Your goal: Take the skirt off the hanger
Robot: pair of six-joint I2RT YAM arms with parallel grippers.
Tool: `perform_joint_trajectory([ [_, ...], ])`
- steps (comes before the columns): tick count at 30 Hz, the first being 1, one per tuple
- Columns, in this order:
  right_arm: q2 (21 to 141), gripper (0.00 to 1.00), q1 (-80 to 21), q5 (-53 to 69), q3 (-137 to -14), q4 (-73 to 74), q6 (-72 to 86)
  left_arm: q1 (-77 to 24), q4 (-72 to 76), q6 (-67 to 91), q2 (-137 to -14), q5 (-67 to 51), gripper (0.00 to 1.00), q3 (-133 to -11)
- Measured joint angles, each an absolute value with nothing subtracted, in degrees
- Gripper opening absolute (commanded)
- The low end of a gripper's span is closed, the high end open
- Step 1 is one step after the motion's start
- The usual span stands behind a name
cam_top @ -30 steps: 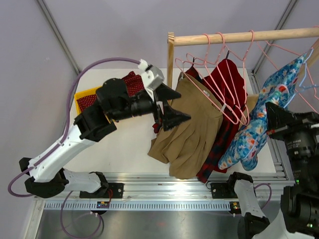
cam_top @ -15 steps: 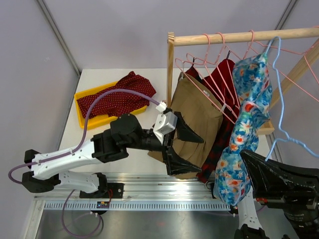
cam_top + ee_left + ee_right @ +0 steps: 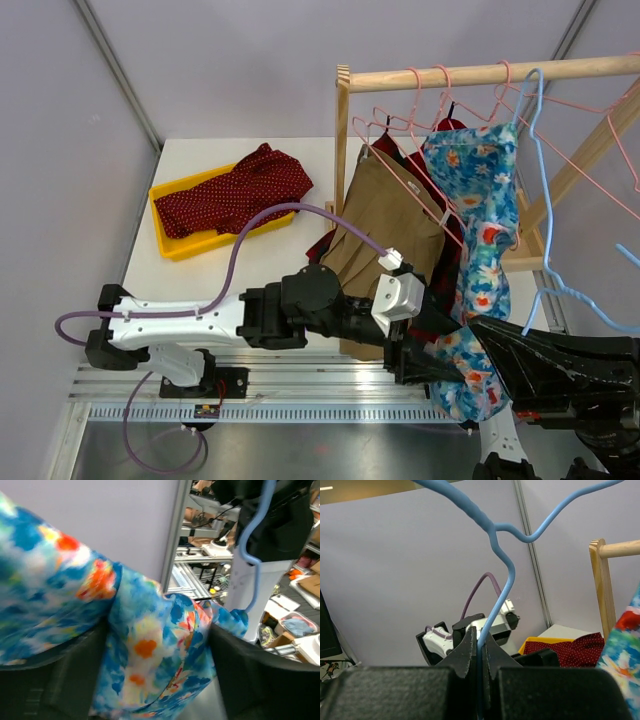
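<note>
Since the earlier frames the left arm has swung from beside the yellow tray toward the near right corner of the table. Left gripper point(image 3: 440, 368) has moved off the tan garment onto the lower end of the floral skirt point(image 3: 478, 225), fabric now between its fingers point(image 3: 55, 680). Skirt now hangs straighter and further left; blue hanger point(image 3: 545, 215) sits higher, pinched in the right gripper point(image 3: 479, 652)

Bright even light; left wrist view blurred close up
</note>
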State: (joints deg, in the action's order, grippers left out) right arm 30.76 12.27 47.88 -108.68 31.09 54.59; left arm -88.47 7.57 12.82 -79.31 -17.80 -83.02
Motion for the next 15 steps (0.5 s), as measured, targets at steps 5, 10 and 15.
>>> perform_joint_trajectory([
  [5, 30.8, 0.00, 11.5, 47.9, -108.7, 31.3, 53.7, -89.3, 8.2, 12.1, -80.6, -15.3, 0.01, -83.3],
  [10, 30.8, 0.00, 10.7, 47.1, -110.2, 33.3, 51.5, -90.5, 7.0, 11.7, -79.0, -12.2, 0.00, -82.3],
  [15, 32.6, 0.00, 9.3, 44.7, -117.3, 40.7, 46.1, -92.4, 5.2, 11.4, -67.8, -6.0, 0.00, -71.6],
])
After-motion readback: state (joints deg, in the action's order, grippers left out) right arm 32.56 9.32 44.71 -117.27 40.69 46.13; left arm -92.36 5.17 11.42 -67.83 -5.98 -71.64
